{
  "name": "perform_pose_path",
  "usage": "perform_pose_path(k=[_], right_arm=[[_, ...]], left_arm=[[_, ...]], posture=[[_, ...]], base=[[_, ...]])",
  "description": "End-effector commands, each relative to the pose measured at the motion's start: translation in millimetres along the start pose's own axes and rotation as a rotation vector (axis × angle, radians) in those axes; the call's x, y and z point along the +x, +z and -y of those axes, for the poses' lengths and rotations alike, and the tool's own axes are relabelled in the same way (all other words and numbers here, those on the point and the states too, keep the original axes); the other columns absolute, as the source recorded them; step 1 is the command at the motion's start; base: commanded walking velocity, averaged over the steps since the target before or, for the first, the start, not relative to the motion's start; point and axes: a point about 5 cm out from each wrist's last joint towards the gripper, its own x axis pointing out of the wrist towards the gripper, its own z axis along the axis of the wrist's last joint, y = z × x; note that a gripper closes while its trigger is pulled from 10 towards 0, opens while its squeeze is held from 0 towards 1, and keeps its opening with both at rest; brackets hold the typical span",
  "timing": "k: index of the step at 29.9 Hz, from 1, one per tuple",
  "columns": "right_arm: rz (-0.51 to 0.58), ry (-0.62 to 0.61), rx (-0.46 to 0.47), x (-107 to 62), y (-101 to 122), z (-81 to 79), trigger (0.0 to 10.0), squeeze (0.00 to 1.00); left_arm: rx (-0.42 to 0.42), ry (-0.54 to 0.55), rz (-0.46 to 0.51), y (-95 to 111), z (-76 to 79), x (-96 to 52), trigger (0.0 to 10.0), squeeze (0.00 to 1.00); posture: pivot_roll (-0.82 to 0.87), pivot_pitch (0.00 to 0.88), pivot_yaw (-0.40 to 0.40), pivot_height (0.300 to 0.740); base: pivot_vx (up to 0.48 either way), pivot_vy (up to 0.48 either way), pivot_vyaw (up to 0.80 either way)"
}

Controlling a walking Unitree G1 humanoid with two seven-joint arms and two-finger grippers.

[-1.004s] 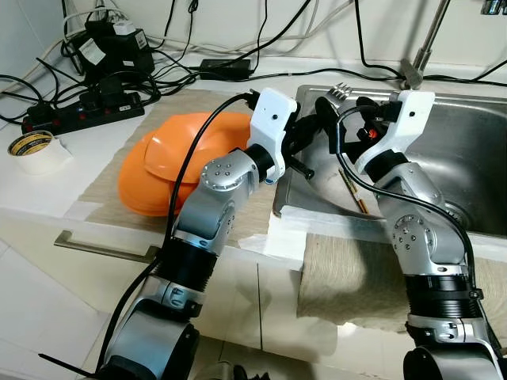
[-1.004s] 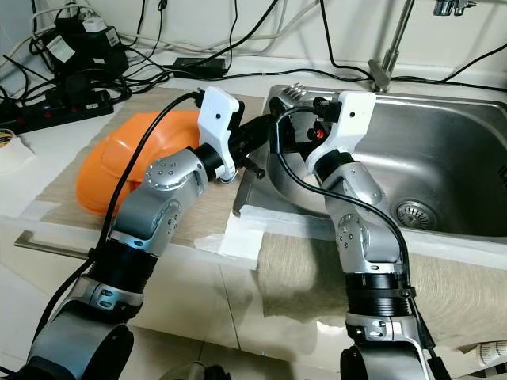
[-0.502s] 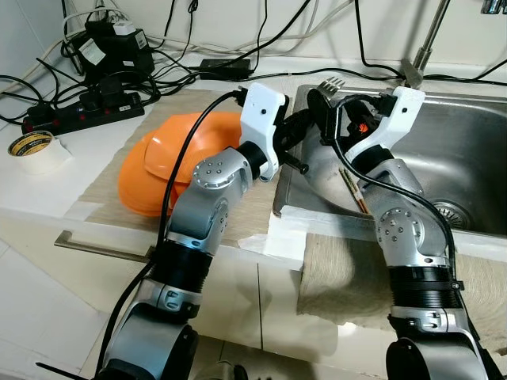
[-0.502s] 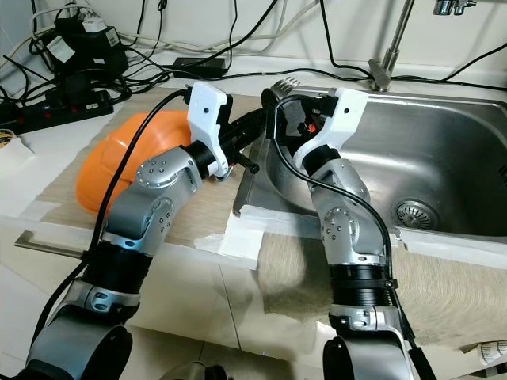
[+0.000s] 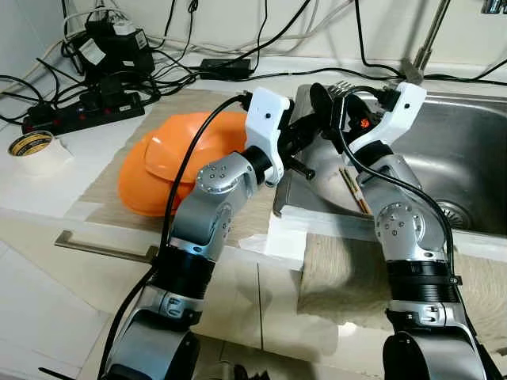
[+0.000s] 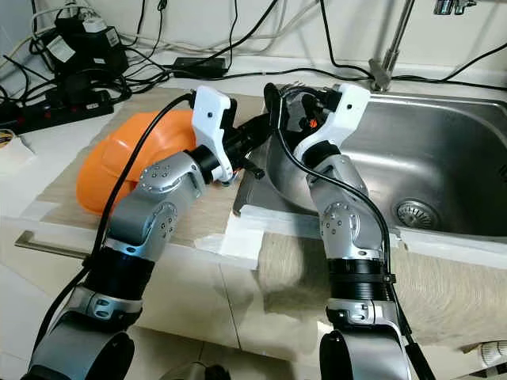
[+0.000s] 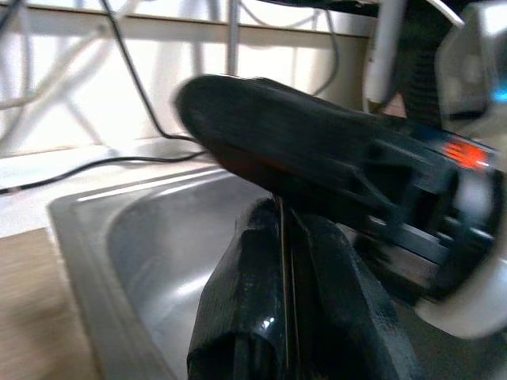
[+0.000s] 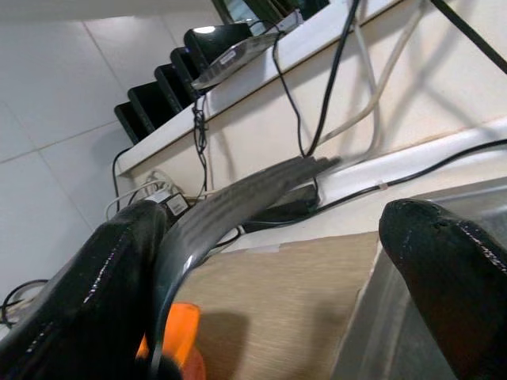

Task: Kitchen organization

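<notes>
On the worktop point(image 5: 55, 186) at left lie orange bowls point(image 5: 170, 158); the left gripper point(image 5: 305, 136), fingers together, is clamped on a thin fork point(image 5: 341, 87) handle at the sink point(image 5: 475, 150) edge; the right gripper point(image 5: 329, 103) has its fingers apart, the fork lying against one; chopsticks point(image 5: 353, 190) lie in the sink; the fork looks light, stiff and slippery, best gripped mid-handle.

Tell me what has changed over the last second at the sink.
The right gripper, fingers apart, swung from over the sink's far-left corner leftward and slightly away, closer to the left gripper. The left arm shifted only slightly, ending where it began. The orange bowls, chopsticks and tape roll stayed put.
</notes>
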Motion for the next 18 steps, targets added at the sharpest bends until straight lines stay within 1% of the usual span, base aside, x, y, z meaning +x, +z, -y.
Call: perform_pose_path(k=[1,3,8,14,15,16,17,18], right_arm=[[-0.041,-0.116,0.025,-4.8,-8,18.1,10.0,0.00],[-0.035,-0.131,0.050,-2.6,-9,18.9,10.0,0.00],[-0.041,-0.147,0.051,-1.6,-12,19.6,10.0,0.00],[-0.043,-0.160,0.045,-1.9,-13,21.3,10.0,0.00],[-0.042,-0.169,0.044,-1.8,-13,22.1,4.8,0.00],[-0.042,-0.169,0.044,-1.8,-13,22.1,4.8,0.00],[-0.042,-0.176,0.046,-1.6,-14,22.6,0.0,0.00],[-0.043,-0.178,0.046,-1.5,-14,22.8,0.0,0.00]], left_arm=[[0.047,-0.114,0.101,22,18.5,3.2,0.0,0.00],[0.040,-0.158,0.129,28,26.5,2.9,0.0,0.00],[0.039,-0.188,0.141,31,31.4,2.7,0.0,0.00],[0.042,-0.192,0.140,31,31.5,2.0,0.0,0.00],[0.042,-0.192,0.140,31,31.6,1.8,0.0,0.00],[0.042,-0.192,0.140,31,31.6,1.8,0.0,0.00],[0.044,-0.196,0.139,31,32.0,1.3,0.0,0.00],[0.044,-0.197,0.139,31,32.2,1.1,0.0,0.00]], posture=[[-0.04,0.000,0.106,0.740],[-0.04,0.000,0.106,0.740],[-0.04,0.000,0.106,0.740],[-0.04,0.000,0.105,0.740],[-0.04,0.000,0.105,0.740],[-0.04,0.000,0.105,0.740],[-0.04,0.000,0.105,0.740],[-0.04,0.000,0.105,0.740]], base=[[0.000,0.000,0.00],[0.000,0.000,0.00],[0.000,0.000,0.00],[0.000,0.000,0.00],[0.000,0.000,0.00],[0.000,0.000,0.00],[0.000,0.000,0.00],[0.000,0.000,0.00]])
